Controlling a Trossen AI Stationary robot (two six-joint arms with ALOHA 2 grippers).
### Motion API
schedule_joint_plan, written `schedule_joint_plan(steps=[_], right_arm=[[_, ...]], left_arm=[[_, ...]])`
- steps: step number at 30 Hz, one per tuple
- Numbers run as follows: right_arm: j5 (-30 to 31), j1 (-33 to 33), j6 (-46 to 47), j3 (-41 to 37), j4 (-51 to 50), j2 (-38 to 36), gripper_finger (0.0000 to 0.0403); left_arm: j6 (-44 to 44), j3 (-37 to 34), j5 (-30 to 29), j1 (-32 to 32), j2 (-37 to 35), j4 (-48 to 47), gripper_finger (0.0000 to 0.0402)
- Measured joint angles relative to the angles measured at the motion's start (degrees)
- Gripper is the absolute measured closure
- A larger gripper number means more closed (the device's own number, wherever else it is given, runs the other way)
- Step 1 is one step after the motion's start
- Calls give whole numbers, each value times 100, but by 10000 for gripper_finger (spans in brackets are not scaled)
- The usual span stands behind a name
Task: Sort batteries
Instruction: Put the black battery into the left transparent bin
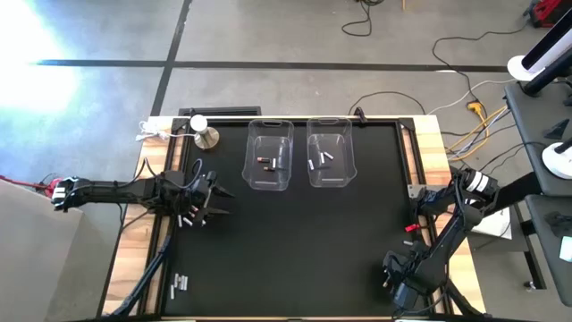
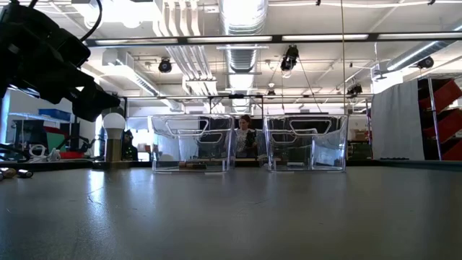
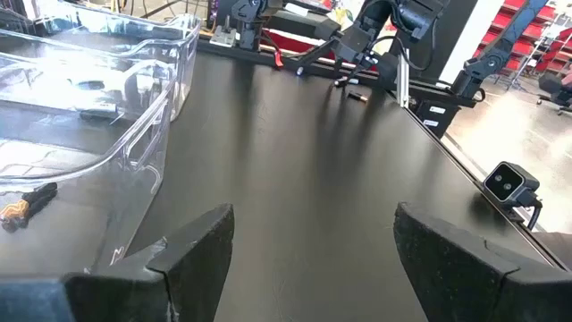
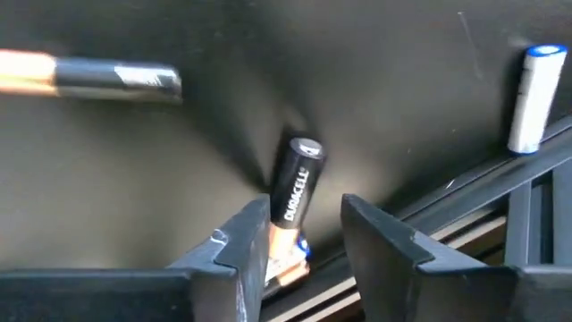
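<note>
Two clear bins stand at the far middle. The left bin (image 1: 270, 154) holds dark cells (image 1: 268, 163), the right bin (image 1: 328, 152) white ones (image 1: 323, 159). My left gripper (image 1: 213, 200) (image 3: 313, 224) hovers open at the table's left side, above a few loose batteries (image 1: 189, 217). More batteries (image 1: 179, 284) lie by the near left edge. My right gripper (image 1: 393, 268) (image 4: 304, 206) is low at the near right corner, open, its fingers on either side of a black and copper battery (image 4: 293, 192). Another dark battery (image 4: 107, 76) and a white, blue-capped one (image 4: 534, 98) lie close by. My right gripper comes down from above over the black and copper battery's copper end (image 4: 279, 250). That end lies against the inner side of one finger (image 4: 246, 237), while a gap shows to the other finger. The battery lies on the mat, its black end (image 4: 306, 148) pointing away.
A round silver knob with a white bulb (image 1: 202, 131) stands at the far left corner, left of the bins. A raised black rail (image 4: 465, 210) runs along the table edge beside my right gripper. The dark mat (image 1: 304, 241) lies bare between the arms. A person (image 2: 245, 133) sits beyond the table.
</note>
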Motion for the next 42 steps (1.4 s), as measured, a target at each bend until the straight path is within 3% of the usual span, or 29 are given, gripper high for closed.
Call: schedule_joint_plan(steps=[7, 15, 23, 27, 30, 36, 42], right_arm=[[-47, 0, 74, -320, 628, -26, 308], [140, -4, 230, -320, 677, -20, 355], [285, -1, 283, -227, 547, -54, 356], [685, -24, 438, -98, 494, -291, 361], [1414, -4, 606, 36, 428, -514, 361], [3678, -144, 565, 183, 386, -837, 361], [4398, -770, -506, 183, 479, -942, 361]], left_arm=[[0, 0, 0, 0, 0, -1, 118], [0, -1, 0, 0, 0, 1, 118], [1, 1, 0, 0, 0, -1, 118], [1, -1, 0, -1, 0, -1, 118], [1, 0, 0, -1, 0, -1, 118], [-1, 1, 0, -2, 4, -1, 118], [1, -1, 0, -2, 4, 16, 118]])
